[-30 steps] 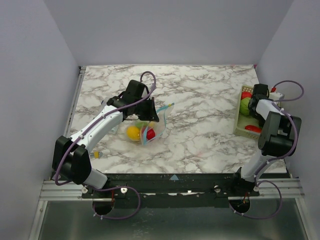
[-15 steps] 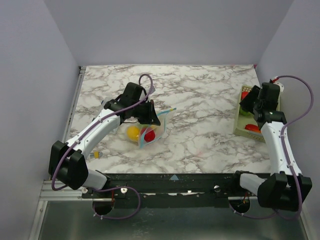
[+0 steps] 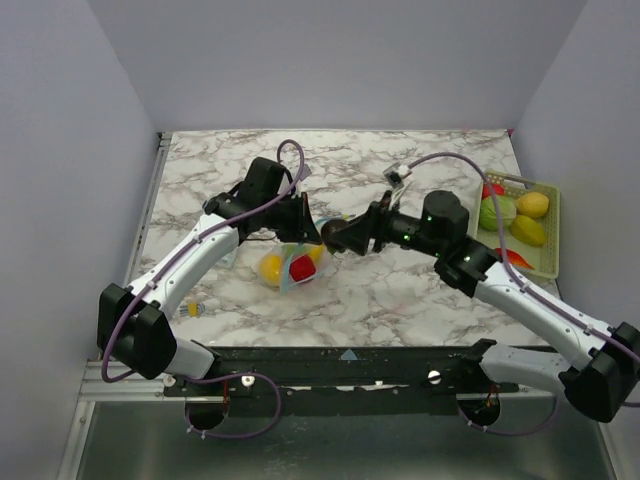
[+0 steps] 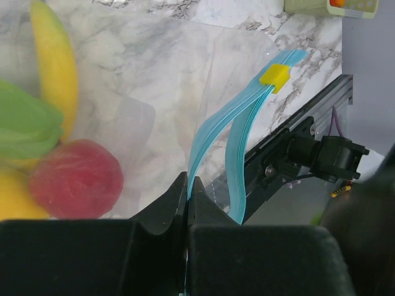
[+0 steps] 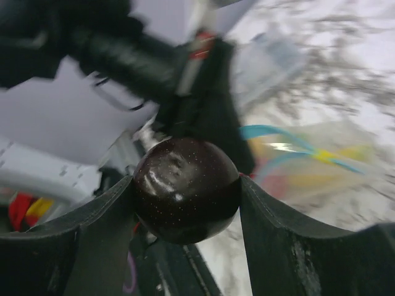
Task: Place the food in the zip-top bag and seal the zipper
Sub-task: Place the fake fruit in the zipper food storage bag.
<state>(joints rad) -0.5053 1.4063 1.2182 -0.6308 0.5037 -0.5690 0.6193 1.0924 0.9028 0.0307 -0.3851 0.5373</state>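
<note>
Mid-delivery, judging by the layout. Holding the zip-top bag (image 3: 288, 268) up by its mouth with the left gripper (image 4: 187, 188), pinched closed on the teal zipper (image 4: 236, 160); yellow, green and red food (image 4: 74, 179) already inside. Carrying a dark glossy round piece (image 5: 185, 188), clamped in the right gripper (image 3: 342, 237), just right of the bag's mouth. Best to hold the left pinch steady, steer the piece between the parted zipper strips, go well inside before letting go, and avoid snagging the yellow slider (image 4: 274, 74). Around the bag: plain pale walls (image 3: 330, 60), a marbled white bench (image 3: 420, 300), and far to its right a mesh basket (image 3: 555, 225) with more fruit.
</note>
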